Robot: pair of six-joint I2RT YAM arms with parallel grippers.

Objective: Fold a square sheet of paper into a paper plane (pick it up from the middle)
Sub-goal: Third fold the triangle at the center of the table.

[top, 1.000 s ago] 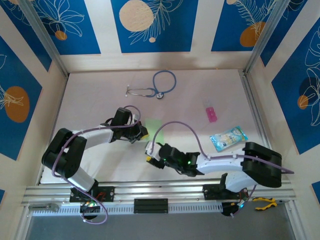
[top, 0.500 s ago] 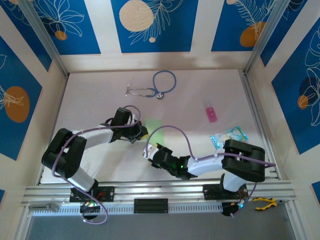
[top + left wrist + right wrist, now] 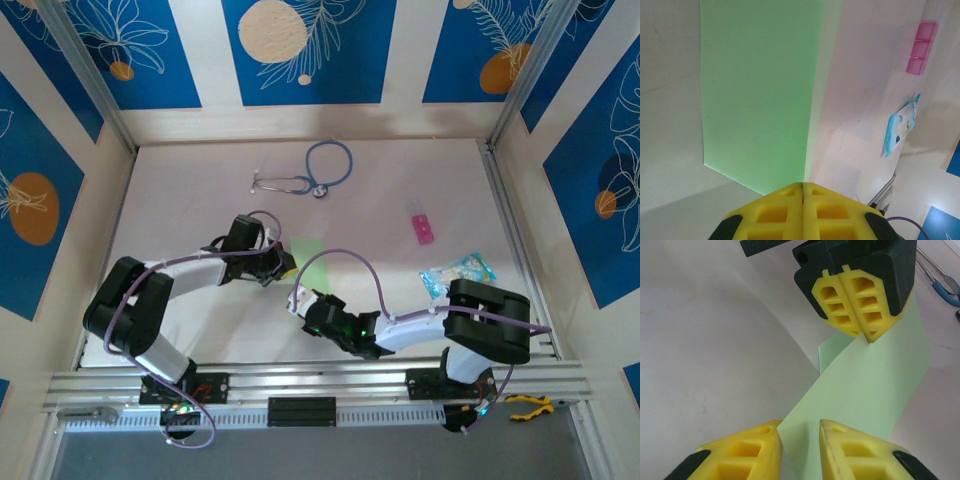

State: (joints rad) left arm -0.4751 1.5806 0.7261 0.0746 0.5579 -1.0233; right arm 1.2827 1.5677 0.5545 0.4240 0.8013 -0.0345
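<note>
1. Where the two arm bases sit on the rail along the bottom of the top view, yellow-handled pliers (image 3: 527, 404) lie at the lower right, off the bench (image 3: 200, 210).
2. Just above the rail, a little left of centre, the right gripper (image 3: 297, 298) points toward the upper left. Its own camera shows its yellow fingers (image 3: 752, 450) narrowly apart at the bottom of the frame. The near corner of the square sheet of paper (image 3: 875, 385) runs down between them. Whether the pads touch the sheet cannot be told.
3. The pale green sheet sits near the middle of the bench. It bends upward from the right gripper to the other one, clear of the bench surface along that stretch.
4. Just above and left of the right gripper in the top view, the left gripper (image 3: 803, 186) has its fingers pressed together, pinching the left edge of the sheet. In its own camera the paper spreads from the closed tips up to the top of the frame, with a straight line running up from them.
5. At the right middle of the top view lies a teal-and-white packet (image 3: 458, 274), well apart from the paper. A pink block (image 3: 422, 228) lies just above it.
6. Farthest back, at upper centre, a blue stethoscope (image 3: 315, 170) lies near the rear wall.
</note>
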